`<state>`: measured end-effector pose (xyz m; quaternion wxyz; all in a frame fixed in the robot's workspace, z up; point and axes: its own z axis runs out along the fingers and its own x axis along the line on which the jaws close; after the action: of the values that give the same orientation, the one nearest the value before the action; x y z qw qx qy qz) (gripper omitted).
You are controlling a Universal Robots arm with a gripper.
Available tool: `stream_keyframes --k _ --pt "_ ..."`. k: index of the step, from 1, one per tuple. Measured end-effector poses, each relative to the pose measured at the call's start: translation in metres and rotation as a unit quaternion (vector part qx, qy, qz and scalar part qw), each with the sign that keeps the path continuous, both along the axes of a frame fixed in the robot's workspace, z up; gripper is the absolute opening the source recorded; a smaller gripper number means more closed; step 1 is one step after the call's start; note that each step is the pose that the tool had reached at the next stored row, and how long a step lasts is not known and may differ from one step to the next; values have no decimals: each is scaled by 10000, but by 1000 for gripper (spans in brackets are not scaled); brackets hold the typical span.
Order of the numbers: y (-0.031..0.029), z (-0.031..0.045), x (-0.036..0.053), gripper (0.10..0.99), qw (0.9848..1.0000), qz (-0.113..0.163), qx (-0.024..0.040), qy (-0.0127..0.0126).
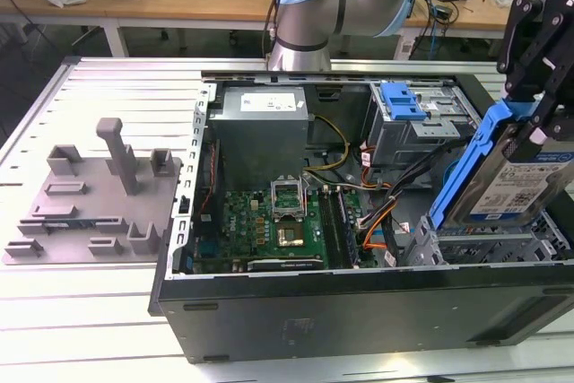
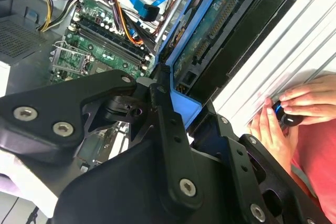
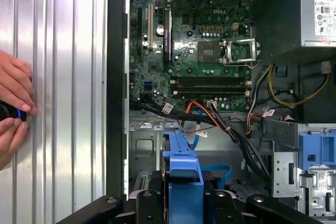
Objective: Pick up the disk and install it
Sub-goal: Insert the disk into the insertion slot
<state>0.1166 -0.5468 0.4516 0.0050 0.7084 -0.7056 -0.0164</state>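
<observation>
The disk (image 1: 513, 178), a silver-grey drive with a white-and-blue label in a blue carrier rail (image 1: 466, 168), hangs tilted on edge over the drive bay (image 1: 489, 244) at the front right corner of the open computer case, seen from the exterior view. My gripper (image 1: 531, 127) is shut on its upper end, the black fingers clamping the rail. In the second wrist view the disk's green circuit side (image 2: 210, 30) runs away from the gripper (image 2: 176, 100). In the first wrist view the blue rail (image 3: 181, 169) sticks out between the fingers (image 3: 149, 203).
The open case holds a motherboard (image 1: 278, 221), a power supply (image 1: 265, 123), loose cables (image 1: 377, 213) and a blue latch on a grey cage (image 1: 404, 105). A grey slotted fixture tray (image 1: 90, 204) lies on the exterior view's left. A person's hands (image 3: 13, 108) hold a small black device beside the case.
</observation>
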Motion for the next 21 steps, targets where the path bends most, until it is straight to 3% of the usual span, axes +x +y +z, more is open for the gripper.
stream_keyframes --k 9,16,21 --pt "0 -58 3 369 10000 1 -1 0" --pt "-2 -149 6 369 10000 6 0 0" --pt "-12 -288 10 369 10000 13 0 0"
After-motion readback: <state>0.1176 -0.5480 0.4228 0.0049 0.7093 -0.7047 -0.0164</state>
